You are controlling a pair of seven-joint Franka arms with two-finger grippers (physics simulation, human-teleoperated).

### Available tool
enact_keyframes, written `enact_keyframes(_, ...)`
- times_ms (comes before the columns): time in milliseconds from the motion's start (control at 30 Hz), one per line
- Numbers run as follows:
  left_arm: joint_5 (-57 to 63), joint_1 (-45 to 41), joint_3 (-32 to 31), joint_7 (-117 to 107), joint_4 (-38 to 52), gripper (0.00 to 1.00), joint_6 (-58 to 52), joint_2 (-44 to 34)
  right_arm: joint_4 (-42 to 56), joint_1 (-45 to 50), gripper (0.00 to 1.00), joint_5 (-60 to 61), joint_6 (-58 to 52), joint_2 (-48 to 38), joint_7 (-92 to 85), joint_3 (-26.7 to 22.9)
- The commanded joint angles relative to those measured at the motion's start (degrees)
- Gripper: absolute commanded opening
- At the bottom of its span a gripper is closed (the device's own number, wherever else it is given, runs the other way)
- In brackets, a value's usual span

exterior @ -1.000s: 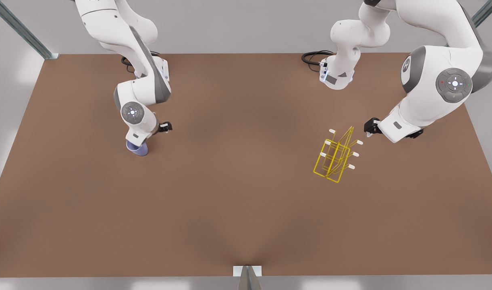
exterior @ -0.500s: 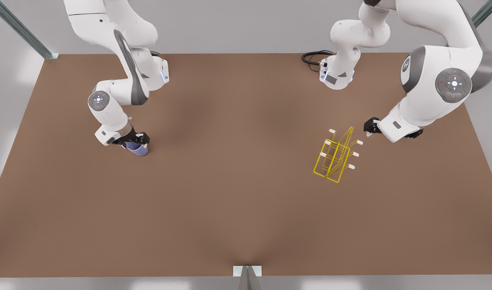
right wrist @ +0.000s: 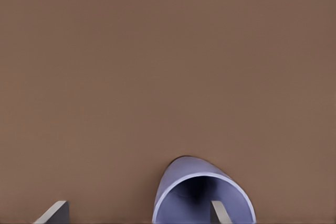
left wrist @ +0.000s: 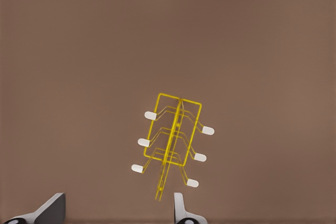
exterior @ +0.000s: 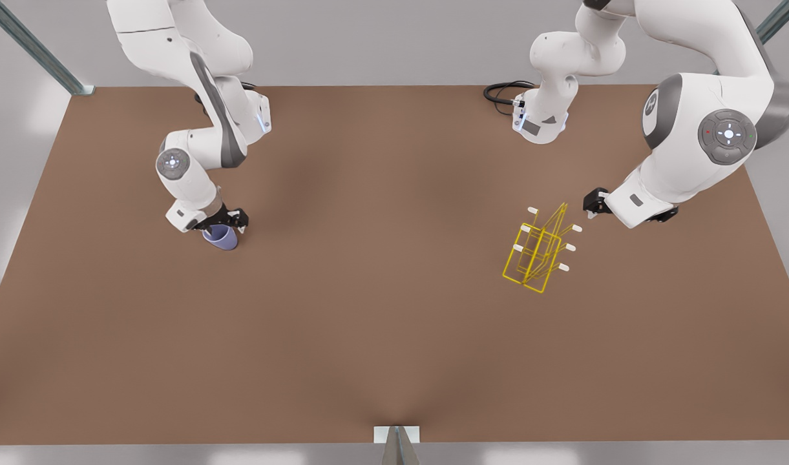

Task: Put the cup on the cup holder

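Standing on the brown table (exterior: 381,336) at the front view's right, a little below mid-height, is the yellow cup holder (exterior: 537,253), its white-capped prongs sticking out to both sides. Just above and right of it hangs the left gripper (exterior: 592,218), apart from the wire, waiting; its wrist view looks down on the cup holder (left wrist: 172,145) with two fingertips (left wrist: 179,207) spread wide at the picture's lower edge, nothing between them.

Over at the front view's left, at about the same height in the frame, sits the lavender cup (exterior: 221,237), well apart from the rack. The right gripper (exterior: 221,226) is down on its rim. From that wrist the cup (right wrist: 202,195) opens toward the camera, one finger (right wrist: 219,213) inside the mouth and the other (right wrist: 52,213) outside, the jaws spread, not pinching.
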Motion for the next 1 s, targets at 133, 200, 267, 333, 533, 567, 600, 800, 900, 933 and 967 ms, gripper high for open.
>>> enact_keyframes(133,0.0,0.0,0.0,0.2,0.0,1.00,-0.2,-0.1,-0.6,0.3,1.00,-0.2,0.1,1.0,-1.2,0.0)
enact_keyframes(200,0.0,-0.1,0.0,0.2,0.0,1.00,-0.2,-0.1,-0.6,0.3,1.00,-0.2,0.1,2.0,-1.1,0.0)
enact_keyframes(267,0.0,0.0,0.0,0.2,-0.1,1.00,-0.2,-0.1,-0.6,0.3,1.00,-0.2,0.5,2.9,-0.9,0.0)
enact_keyframes(333,0.0,0.0,0.0,0.2,-0.1,1.00,-0.2,-0.1,-0.5,0.3,1.00,-0.2,1.5,3.9,-0.6,0.0)
enact_keyframes(533,-0.1,0.0,0.0,0.2,-0.2,1.00,-0.4,-0.1,-0.3,0.3,1.00,-0.2,3.0,6.6,-0.4,0.0)
enact_keyframes(567,-0.1,0.0,0.0,0.2,-0.2,1.00,-0.6,-0.1,-0.3,0.3,1.00,-0.2,3.0,6.6,-0.4,0.0)
enact_keyframes(600,-0.1,0.0,0.0,0.2,-0.2,1.00,-0.6,-0.1,-0.2,0.3,1.00,-0.2,3.0,7.1,-0.5,0.0)
enact_keyframes(800,-0.1,-0.1,0.0,0.2,-0.2,1.00,-0.8,-0.1,0.1,0.3,0.76,-0.2,3.1,7.5,-0.3,0.0)
enact_keyframes(900,-0.1,-0.1,-0.1,0.2,-0.2,1.00,-1.1,-0.1,0.1,0.3,0.72,-0.2,3.1,7.9,-0.3,-0.1)
enact_keyframes(933,-0.1,-0.1,-0.1,0.2,-0.2,1.00,-1.1,-0.1,0.1,0.2,0.72,-0.2,3.0,7.9,-0.2,-0.1)
enact_keyframes(967,-0.1,-0.2,-0.1,0.2,-0.2,1.00,-1.1,-0.1,0.1,0.2,0.72,-0.2,3.0,7.9,-0.2,-0.1)
